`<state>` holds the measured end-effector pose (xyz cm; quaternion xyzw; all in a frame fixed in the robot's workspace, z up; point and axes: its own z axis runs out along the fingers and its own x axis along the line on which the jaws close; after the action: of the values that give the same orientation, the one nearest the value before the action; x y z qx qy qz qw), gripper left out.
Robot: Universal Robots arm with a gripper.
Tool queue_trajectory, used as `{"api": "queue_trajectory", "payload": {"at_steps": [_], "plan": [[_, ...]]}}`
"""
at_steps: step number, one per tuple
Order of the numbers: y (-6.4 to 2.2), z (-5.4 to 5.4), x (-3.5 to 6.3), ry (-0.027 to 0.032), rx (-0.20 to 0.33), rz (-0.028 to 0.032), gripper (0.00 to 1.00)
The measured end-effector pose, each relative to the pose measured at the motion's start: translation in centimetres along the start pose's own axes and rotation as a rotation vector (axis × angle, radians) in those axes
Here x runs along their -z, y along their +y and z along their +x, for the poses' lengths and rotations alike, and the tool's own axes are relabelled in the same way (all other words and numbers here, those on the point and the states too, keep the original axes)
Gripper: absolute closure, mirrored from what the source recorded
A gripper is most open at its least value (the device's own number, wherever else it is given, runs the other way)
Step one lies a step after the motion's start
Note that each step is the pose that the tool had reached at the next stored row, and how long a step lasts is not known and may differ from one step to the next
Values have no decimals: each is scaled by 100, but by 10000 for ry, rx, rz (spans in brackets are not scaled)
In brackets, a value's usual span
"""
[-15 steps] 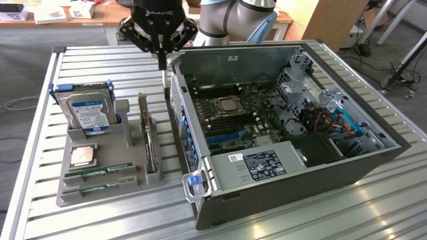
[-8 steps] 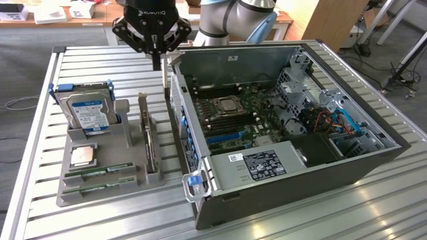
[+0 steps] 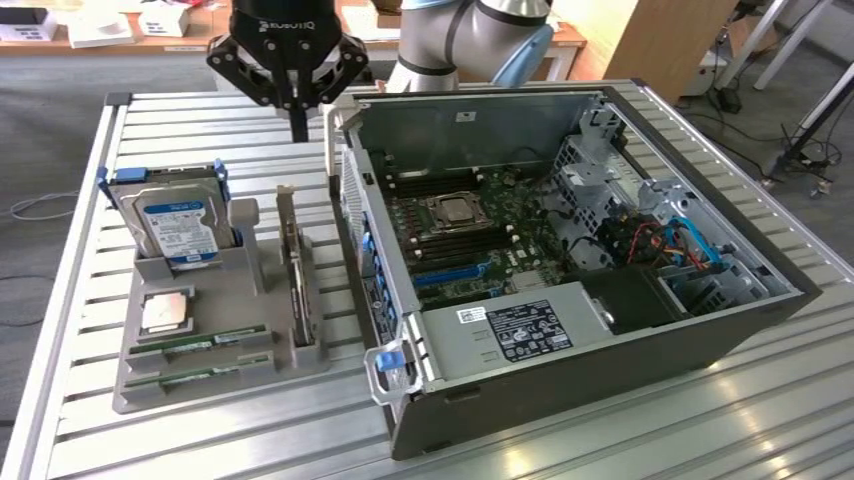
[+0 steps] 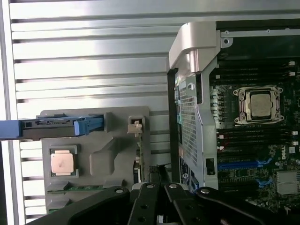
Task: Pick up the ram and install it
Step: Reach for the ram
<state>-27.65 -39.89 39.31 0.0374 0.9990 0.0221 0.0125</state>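
Hand [image 3: 299, 128] clenched, empty, above table [image 3: 174, 130] in exterior view; ram [image 3: 200, 343] flat in tray [image 3: 300, 362].

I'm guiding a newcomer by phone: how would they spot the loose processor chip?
On the exterior view's left of the open computer case sits a grey parts holder. The processor chip lies flat there, between the upright hard drive and two green ram sticks. It alone is square and silver.

The table [image 3: 747, 430] across the lower frame is ribbed bare metal with a dull sheen. At lower left, the grey tray [image 3: 147, 395] looks like matt plastic; the ram [image 3: 200, 344] in it is green circuit board. The computer case [image 3: 601, 385] is dark matt metal.
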Motion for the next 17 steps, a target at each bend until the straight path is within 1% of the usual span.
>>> {"api": "queue_trajectory", "payload": {"at_steps": [17], "plan": [[-24, 325, 9, 1, 0, 0, 89]]}}
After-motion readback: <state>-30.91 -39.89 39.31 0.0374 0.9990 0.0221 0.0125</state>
